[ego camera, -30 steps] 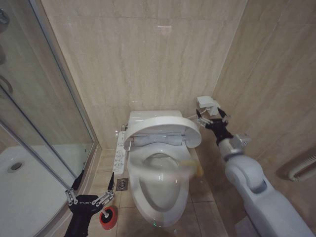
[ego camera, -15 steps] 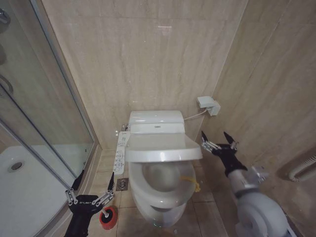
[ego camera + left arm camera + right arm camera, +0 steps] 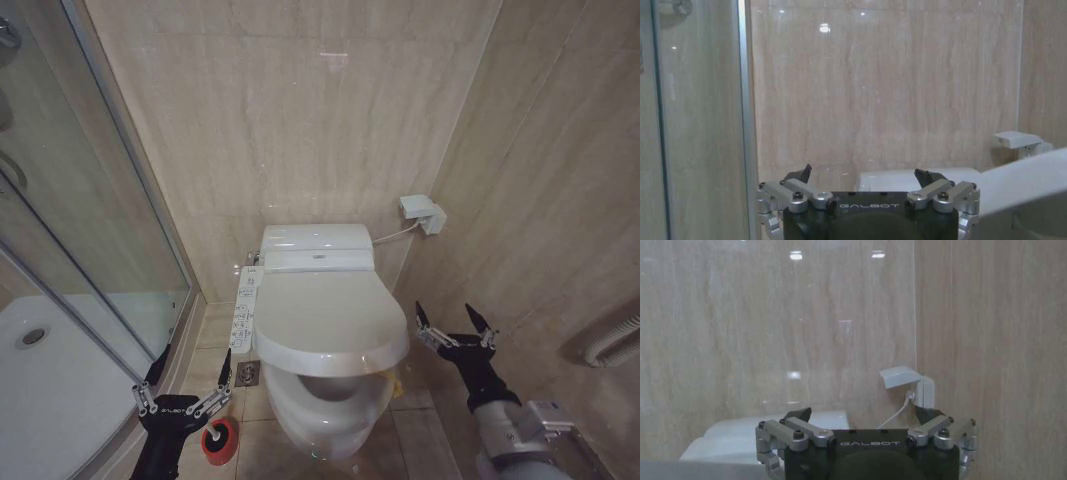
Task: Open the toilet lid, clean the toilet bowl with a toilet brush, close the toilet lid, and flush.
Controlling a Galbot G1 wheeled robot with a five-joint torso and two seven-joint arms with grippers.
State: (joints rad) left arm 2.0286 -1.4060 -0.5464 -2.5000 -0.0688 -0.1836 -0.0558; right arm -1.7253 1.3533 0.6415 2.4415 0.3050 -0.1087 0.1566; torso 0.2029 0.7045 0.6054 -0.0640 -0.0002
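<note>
While the toilet lid point(image 3: 328, 320) sits tilted, hinged at the back and angled down over the toilet bowl point(image 3: 320, 410) without lying flat on it, a dark gap shows between the lid's front edge and the seat beneath. The right gripper point(image 3: 456, 330) is beside the toilet on the wall side, near the lid's front corner but apart from it, its fingers spread wide and holding nothing; in the right wrist view the same gripper point(image 3: 863, 427) points at the tiled wall with its two fingers well apart. The left gripper point(image 3: 185, 385) is low on the other side of the toilet, near the floor, fingers likewise spread and empty; the left wrist view shows it point(image 3: 863, 182) facing the wall with the lid point(image 3: 1027, 180) at the edge of that picture. Just beside the left gripper stands a red brush holder point(image 3: 220, 440) on the floor tiles, with a dark shape in it that is probably the brush head, though I cannot tell for sure. A white wall socket point(image 3: 422, 213) is mounted above and behind the right gripper
</note>
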